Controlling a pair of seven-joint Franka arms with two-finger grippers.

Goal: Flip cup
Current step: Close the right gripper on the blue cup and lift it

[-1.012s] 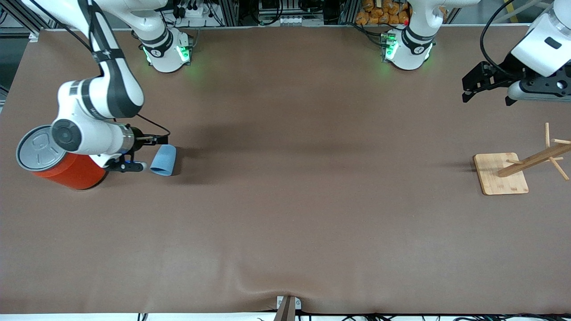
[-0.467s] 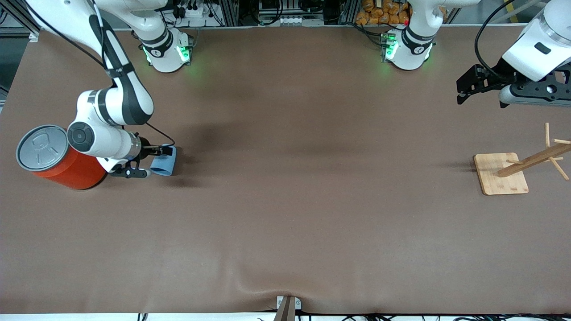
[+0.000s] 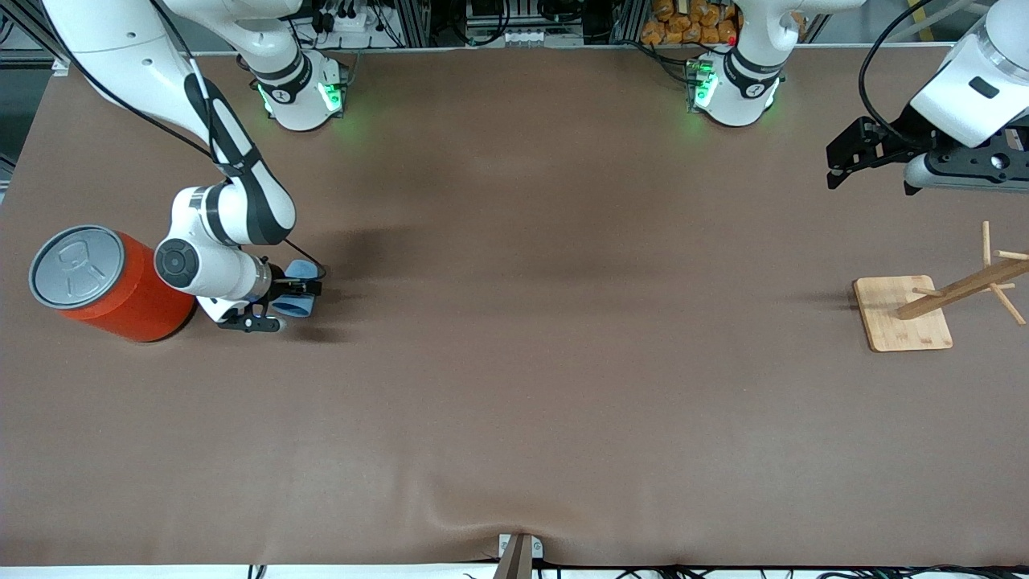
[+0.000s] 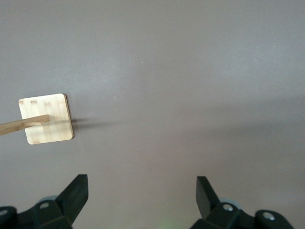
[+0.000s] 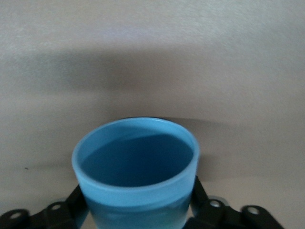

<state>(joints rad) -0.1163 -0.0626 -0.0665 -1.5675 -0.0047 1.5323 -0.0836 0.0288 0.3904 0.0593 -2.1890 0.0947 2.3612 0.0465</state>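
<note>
Front view: right gripper [image 3: 283,301] low at the right arm's end of the table [image 3: 514,386], fingers set either side of the cup [image 3: 299,291], w/ only a bit of light-blue showing past the wrist. Cup just beside the orange can [image 3: 112,285], apart from it, toward the table's middle; can upright w/ grey lid on top. Can't tell from here whether the cup touches the cloth or is lifted. Left gripper [image 3: 872,161] up in the air over bare table at the left arm's end, fingers spread, nothing between them; waiting. Wooden rack [image 3: 932,301] on its square base nearer the front camera than the spot under that gripper, pegged post leaning toward the table's edge. Left wrist view: two dark fingertips [image 4: 76,191] wide apart, bare brown table [image 4: 181,86] under them, rack base [image 4: 46,119] w/ part of the post off to one side, well apart from the gripper. Right wrist view: cup [image 5: 136,171] fills the lower frame, open mouth facing the cam, inside hollow and darker blue, rim round and intact. Right gripper [image 5: 138,205] w/ black fingers [image 5: 78,202] on both sides of the cup wall, closing on it. Brown table [image 5: 152,57] w/ a soft shadow band past the rim.
</note>
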